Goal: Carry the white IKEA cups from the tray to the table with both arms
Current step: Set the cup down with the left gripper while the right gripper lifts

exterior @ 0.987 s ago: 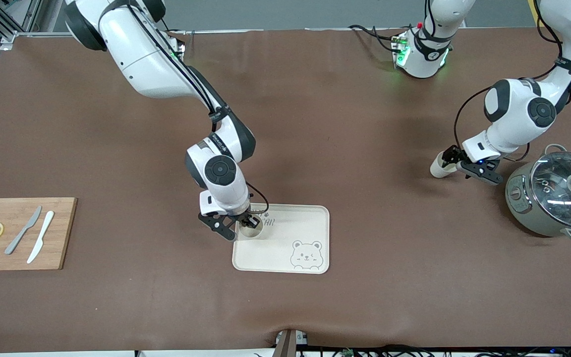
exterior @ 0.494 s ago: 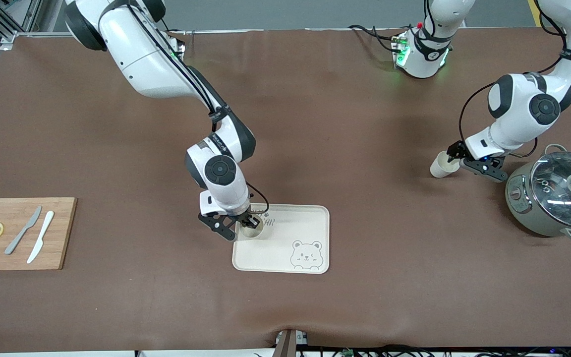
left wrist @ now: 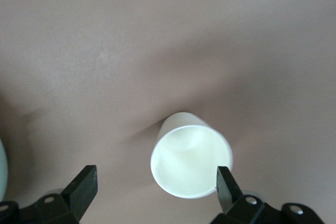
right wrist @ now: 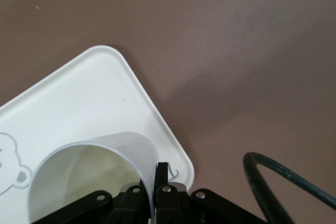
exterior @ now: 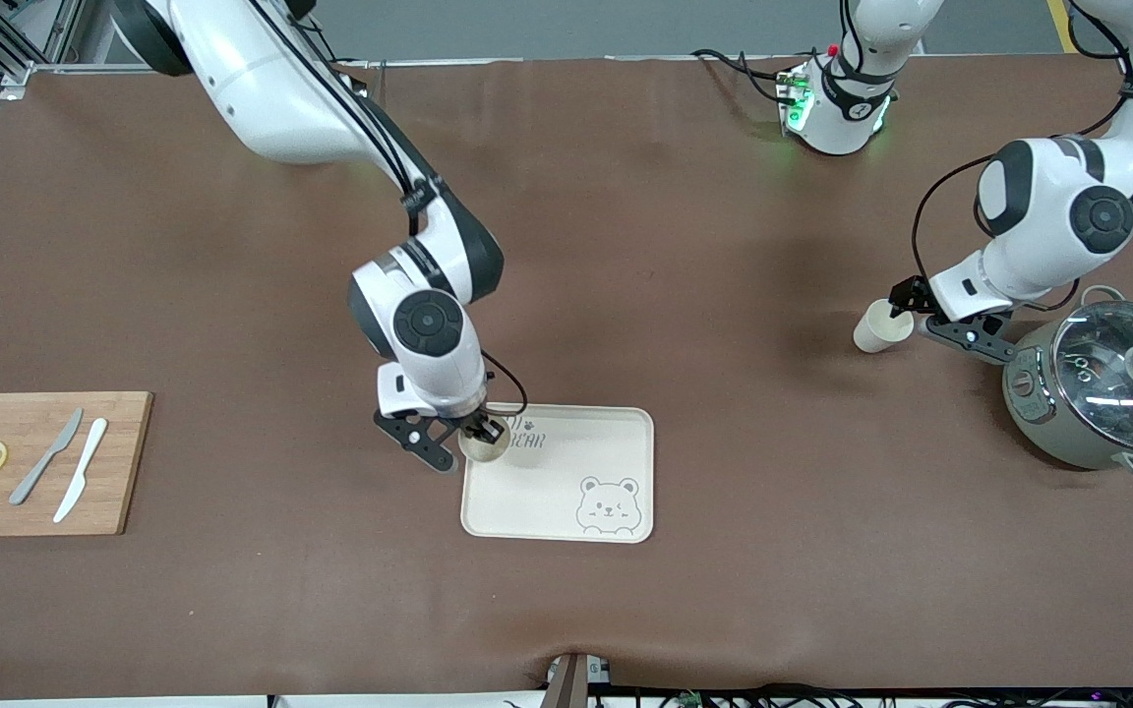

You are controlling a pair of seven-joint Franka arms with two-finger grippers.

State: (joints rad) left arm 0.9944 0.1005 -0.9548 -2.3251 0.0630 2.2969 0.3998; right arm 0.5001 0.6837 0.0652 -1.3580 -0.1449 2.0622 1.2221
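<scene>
My right gripper is shut on the wall of one white cup, pinching its rim with one finger inside. It holds the cup over the corner of the cream bear tray nearest the right arm. The right wrist view shows that cup against the gripper, with the tray below it. The other white cup stands upright on the brown table next to the pot. My left gripper hangs open just beside and above it. In the left wrist view the cup sits close to one finger of the open left gripper.
A grey pot with a glass lid stands close to the left gripper, at the left arm's end. A wooden cutting board with lemon slices and two knives lies at the right arm's end.
The left gripper has opened fully and moved up. The right gripper has raised its cup above the tray's corner.
</scene>
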